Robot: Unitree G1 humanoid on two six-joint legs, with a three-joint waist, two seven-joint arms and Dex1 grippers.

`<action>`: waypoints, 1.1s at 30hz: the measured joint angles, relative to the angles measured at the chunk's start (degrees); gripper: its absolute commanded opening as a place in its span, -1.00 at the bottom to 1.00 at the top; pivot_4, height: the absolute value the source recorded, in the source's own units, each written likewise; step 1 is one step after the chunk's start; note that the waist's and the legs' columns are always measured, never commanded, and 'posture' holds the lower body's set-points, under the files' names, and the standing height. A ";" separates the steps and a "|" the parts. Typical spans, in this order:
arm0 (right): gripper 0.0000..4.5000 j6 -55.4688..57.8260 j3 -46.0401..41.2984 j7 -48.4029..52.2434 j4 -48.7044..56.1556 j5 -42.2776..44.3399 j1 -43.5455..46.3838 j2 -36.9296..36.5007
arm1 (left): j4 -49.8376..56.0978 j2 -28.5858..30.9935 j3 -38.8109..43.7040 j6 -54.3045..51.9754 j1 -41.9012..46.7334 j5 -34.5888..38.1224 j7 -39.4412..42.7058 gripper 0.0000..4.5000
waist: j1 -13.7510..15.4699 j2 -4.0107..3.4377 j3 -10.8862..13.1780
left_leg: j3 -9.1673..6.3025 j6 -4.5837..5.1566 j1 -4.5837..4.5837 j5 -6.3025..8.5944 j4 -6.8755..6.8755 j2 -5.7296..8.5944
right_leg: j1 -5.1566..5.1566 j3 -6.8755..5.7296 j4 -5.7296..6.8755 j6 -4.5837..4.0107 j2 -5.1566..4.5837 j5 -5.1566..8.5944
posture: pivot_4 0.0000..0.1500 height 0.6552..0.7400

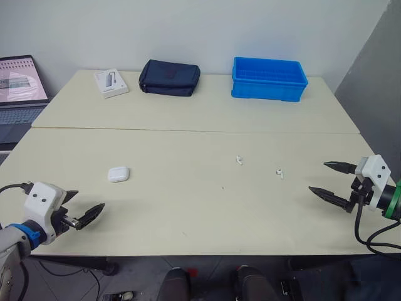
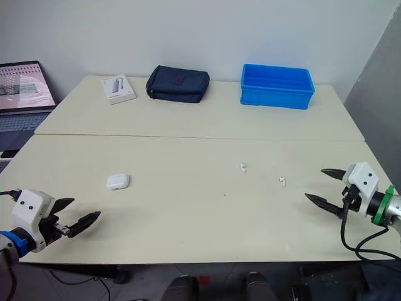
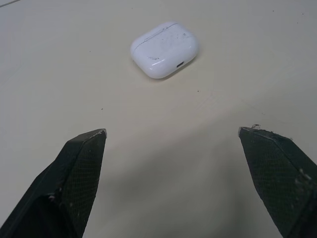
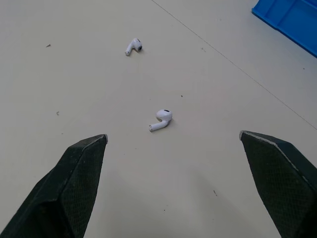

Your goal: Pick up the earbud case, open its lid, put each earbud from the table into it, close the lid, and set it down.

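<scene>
A white earbud case (image 1: 118, 174) lies shut on the cream table (image 1: 188, 207), left of centre; the left wrist view shows the case (image 3: 165, 48) ahead of my fingers. Two white earbuds lie loose to the right: one earbud (image 1: 239, 160) near the middle, the other earbud (image 1: 279, 172) closer to my right arm. In the right wrist view the nearer earbud (image 4: 161, 119) and the farther earbud (image 4: 133, 46) are both ahead. My left gripper (image 1: 84, 207) stands open near the front left edge, short of the case. My right gripper (image 1: 331, 180) is open at the right edge, empty.
Along the back of the table stand a blue bin (image 1: 269, 78), a dark navy pouch (image 1: 169, 78) and a small white box (image 1: 111, 82). A laptop (image 1: 19, 88) sits off the table's left side. A seam (image 1: 188, 130) runs across the tabletop.
</scene>
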State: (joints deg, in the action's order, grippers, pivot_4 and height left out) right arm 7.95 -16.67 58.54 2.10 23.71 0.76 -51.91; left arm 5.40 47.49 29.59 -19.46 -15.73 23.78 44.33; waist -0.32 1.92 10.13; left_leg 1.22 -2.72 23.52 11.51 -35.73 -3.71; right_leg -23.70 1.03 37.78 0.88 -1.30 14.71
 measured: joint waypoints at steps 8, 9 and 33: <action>0.99 0.24 -0.01 -0.12 0.08 -0.34 0.10 0.28 | 0.05 1.16 0.33 -0.19 2.75 3.25 5.32 1.00 | 0.03 0.00 0.00 | 0.06 0.00 0.05 0.00 -0.01 0.00 | -0.04 0.03 0.02 0.00 0.00 0.00 | 1.00 1.00; 0.99 0.27 -0.01 -0.13 0.11 -0.34 0.10 0.33 | 0.04 1.06 0.73 -0.22 2.83 3.48 5.52 1.00 | 0.03 0.00 0.00 | 0.05 0.00 0.08 0.00 -0.01 -0.01 | -0.07 0.02 0.02 0.00 0.01 0.00 | 1.00 1.00; 0.99 2.52 -0.01 3.74 4.81 0.72 1.53 0.29 | 3.05 -2.21 2.40 -5.01 2.38 7.15 5.29 1.00 | 0.03 0.00 0.00 | 0.05 0.00 0.24 0.00 -0.13 0.00 | -0.24 0.04 0.18 0.03 0.04 -0.02 | 1.00 1.00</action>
State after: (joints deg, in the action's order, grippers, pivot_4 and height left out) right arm 10.46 -16.68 62.29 6.91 24.43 2.29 -51.62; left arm 8.46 45.28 31.99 -24.47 -13.35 30.93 49.62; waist -0.29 1.93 10.13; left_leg 1.27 -2.72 23.76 11.50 -35.85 -3.71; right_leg -23.94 1.07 37.96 0.91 -1.25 14.69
